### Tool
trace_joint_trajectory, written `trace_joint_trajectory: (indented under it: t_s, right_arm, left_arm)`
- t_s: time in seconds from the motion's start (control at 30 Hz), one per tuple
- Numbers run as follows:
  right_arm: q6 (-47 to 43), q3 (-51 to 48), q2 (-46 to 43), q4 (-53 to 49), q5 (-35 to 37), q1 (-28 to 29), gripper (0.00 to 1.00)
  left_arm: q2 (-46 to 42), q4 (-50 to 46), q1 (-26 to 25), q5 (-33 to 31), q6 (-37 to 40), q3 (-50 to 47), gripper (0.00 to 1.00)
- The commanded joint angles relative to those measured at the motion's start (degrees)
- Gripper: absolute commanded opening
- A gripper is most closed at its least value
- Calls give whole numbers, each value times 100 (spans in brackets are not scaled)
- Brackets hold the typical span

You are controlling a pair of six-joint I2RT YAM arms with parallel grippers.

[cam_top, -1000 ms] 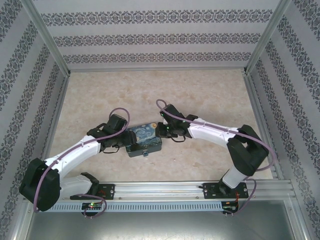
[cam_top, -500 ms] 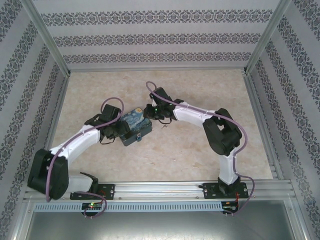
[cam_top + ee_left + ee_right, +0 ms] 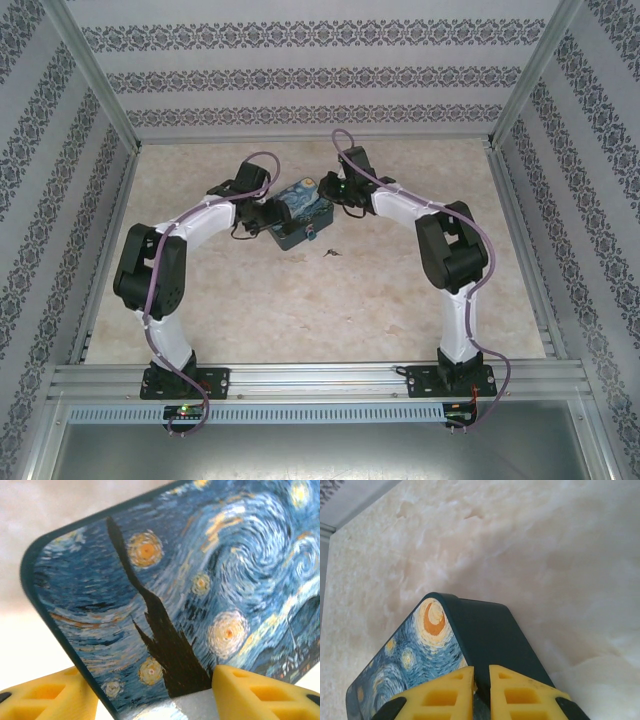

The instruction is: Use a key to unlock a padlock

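Note:
The dark-blue swirly-painted box [image 3: 298, 207] sits tilted between my two grippers in the top view. My left gripper [image 3: 268, 216] holds its left end. In the left wrist view my left gripper [image 3: 150, 680] spans the box [image 3: 200, 580], one yellow finger on the painted lid and the other behind the box's edge. My right gripper [image 3: 328, 190] is at the box's far right corner. In the right wrist view my right gripper [image 3: 481, 672] is nearly shut against the edge of the box [image 3: 490, 630]. The padlock [image 3: 309, 234] is a tiny speck at the box's front wall. The key [image 3: 331, 252] lies on the table just right of it.
The pale marble-look tabletop [image 3: 400, 300] stretches wide in front of the box. Patterned walls and metal posts [image 3: 100, 100] enclose the back and sides. The aluminium rail [image 3: 320, 380] with both arm bases runs along the near edge.
Both arms swung toward the back of the table and the box went with them, from the near middle to the far middle. The key stayed on the table.

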Motion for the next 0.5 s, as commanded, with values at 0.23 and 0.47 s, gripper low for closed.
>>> trace_joint_trajectory:
  t_s: [0.23,0.47]
  right_arm:
    - [226,-1172,-952,676,-1275,535,24]
    - [220,-1309,-945,737,-1158,405,43]
  left_arm:
    - [626,1430,-233,1312,316,865,65]
    - [798,1529,-236,1347,237,938,66]
